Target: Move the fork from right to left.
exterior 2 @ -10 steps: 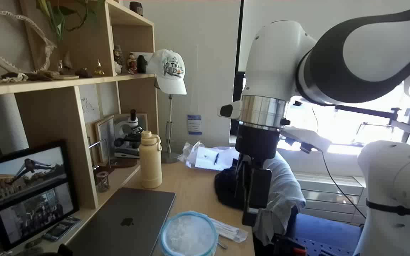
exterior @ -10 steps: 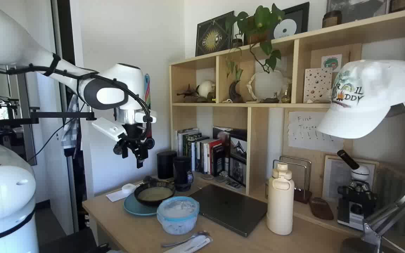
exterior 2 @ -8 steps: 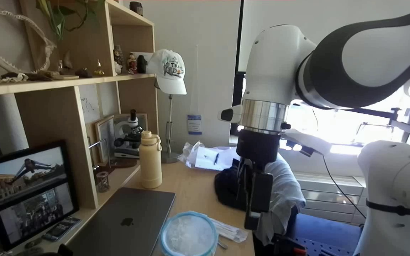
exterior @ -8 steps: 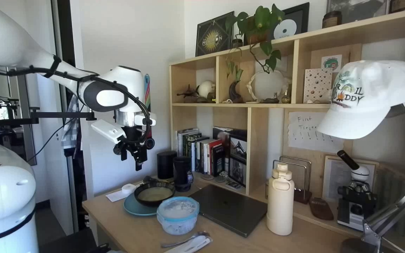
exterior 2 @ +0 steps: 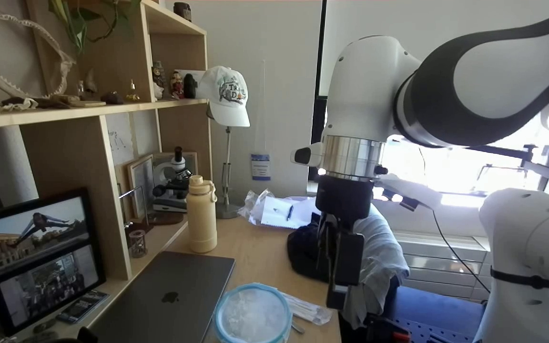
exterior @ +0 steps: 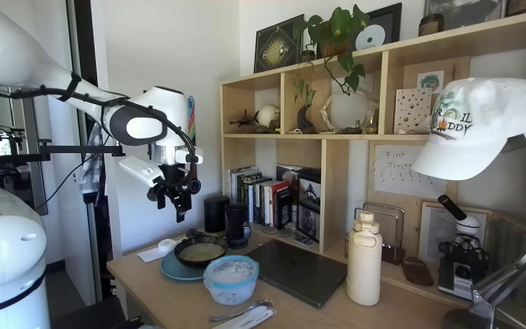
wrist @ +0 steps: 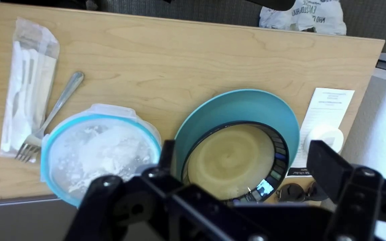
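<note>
The fork [wrist: 51,115] is silver-grey, the Robotiq gripper [wrist: 242,154] black, the bench [wrist: 213,57] pale, grained wood. Near a bench corner, the plate [wrist: 238,107] is plain teal; the bowl [wrist: 233,155] is cream inside with faint rings, its dark rim blocked in grey-green and blue. The lidded tub [exterior: 230,292] is translucent, edged light blue; the MacBook [exterior 2: 165,281] dark grey.

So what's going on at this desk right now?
The Franka arm holds its gripper open above the desk, with nothing in its grasp. The fork lies ungripped beside the round lidded container, partly across a clear packet of white cutlery. In the wrist view, a dark-rimmed bowl on a teal plate shows between the fingers, with the fork off to one side.
</note>
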Robot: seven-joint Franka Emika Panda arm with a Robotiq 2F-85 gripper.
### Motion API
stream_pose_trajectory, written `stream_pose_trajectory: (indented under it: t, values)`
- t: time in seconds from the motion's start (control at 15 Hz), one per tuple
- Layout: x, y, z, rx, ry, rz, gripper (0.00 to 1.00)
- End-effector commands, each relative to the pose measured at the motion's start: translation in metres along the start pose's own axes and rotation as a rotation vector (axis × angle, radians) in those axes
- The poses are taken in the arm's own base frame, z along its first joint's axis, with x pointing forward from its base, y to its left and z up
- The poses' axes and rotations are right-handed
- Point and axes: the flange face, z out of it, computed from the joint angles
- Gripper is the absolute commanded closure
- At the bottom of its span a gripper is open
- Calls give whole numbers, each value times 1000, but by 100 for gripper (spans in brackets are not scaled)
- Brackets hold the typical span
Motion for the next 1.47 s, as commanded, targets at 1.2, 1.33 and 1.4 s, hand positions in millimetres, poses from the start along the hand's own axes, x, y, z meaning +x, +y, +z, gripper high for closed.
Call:
stream_pose_trajectory:
  t: [1.2, 1.33, 1.4]
  values:
    - [14, 137, 88, -73, 5, 329, 0]
    - [11, 151, 109, -79, -8, 360, 0]
    - [8, 156, 118, -81, -17, 376, 0]
